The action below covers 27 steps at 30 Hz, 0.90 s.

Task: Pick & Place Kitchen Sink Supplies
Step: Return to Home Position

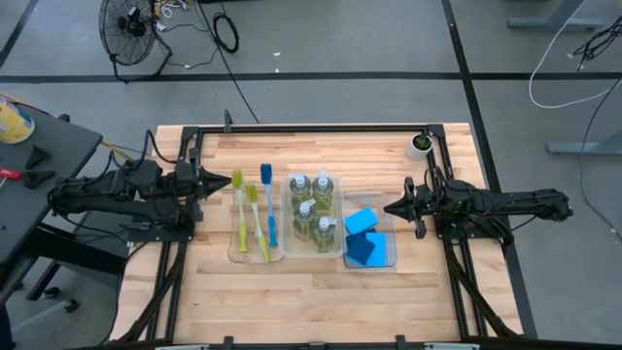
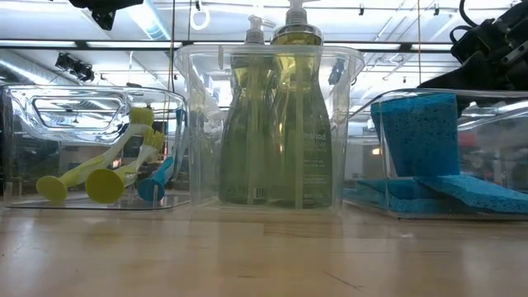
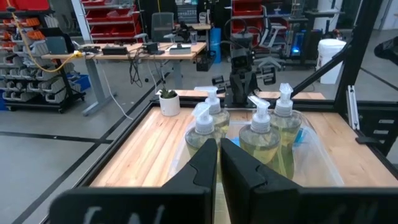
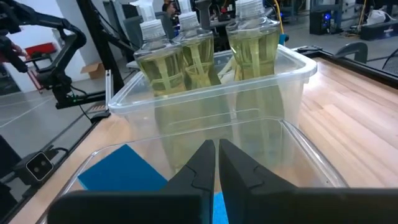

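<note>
Seems to be the closing step, the pull-back to rest, with every supply already binned. Left end effector [image 1: 216, 182] pinched down to a hairline slit, gripping nothing, hanging level at one edge of the surface [image 1: 292, 292]. Right end effector [image 1: 389, 207] likewise closed up and empty, facing it across the trays.

Just ahead of the left tips, three dish brushes [image 1: 255, 212] in the left tray [image 1: 233, 255]. Beyond those, roughly midway between the two end effectors, four soap bottles [image 1: 313, 209] upright in the middle tray [image 1: 288, 243]. Directly before and below the right tips, blue sponges [image 1: 363, 238] in the right tray [image 1: 392, 261], one propped on edge.

Probably calls for no further grasp: only drawing both arms away without clipping a tray wall.

Pale wood in a black frame, with a small white potted plant off to one side of the right end effector, near a corner. Around it, grey floor [image 1: 340, 39], a floor fan [image 1: 129, 29] and loose cables [image 1: 225, 31]; benches [image 3: 124, 53] and red shelving [image 3: 106, 18] beyond.
</note>
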Tool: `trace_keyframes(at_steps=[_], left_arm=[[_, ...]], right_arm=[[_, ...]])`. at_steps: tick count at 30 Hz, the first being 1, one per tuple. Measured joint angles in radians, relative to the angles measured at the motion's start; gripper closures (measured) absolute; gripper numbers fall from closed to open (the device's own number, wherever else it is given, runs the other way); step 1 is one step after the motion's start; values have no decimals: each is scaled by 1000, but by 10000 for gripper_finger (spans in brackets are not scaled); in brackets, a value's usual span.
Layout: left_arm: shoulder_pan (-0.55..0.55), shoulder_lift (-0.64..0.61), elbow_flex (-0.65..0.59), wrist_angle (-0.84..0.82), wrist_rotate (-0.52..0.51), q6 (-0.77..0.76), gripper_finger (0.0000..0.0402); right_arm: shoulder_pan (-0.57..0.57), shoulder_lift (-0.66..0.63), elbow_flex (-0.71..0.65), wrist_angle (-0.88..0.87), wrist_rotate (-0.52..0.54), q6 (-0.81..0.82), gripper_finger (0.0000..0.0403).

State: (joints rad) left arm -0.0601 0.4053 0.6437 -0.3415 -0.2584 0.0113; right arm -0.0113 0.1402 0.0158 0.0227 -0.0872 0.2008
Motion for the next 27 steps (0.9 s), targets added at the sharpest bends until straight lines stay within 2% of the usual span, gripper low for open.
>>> trace_keyframes(at_steps=[19,27], left_arm=[[0,0,0,53,14,-29,376],[-1,-18,-149,197,48,-50,376]], right_arm=[[0,0,0,0,0,0,378],[0,0,0,-1,0,0,378]])
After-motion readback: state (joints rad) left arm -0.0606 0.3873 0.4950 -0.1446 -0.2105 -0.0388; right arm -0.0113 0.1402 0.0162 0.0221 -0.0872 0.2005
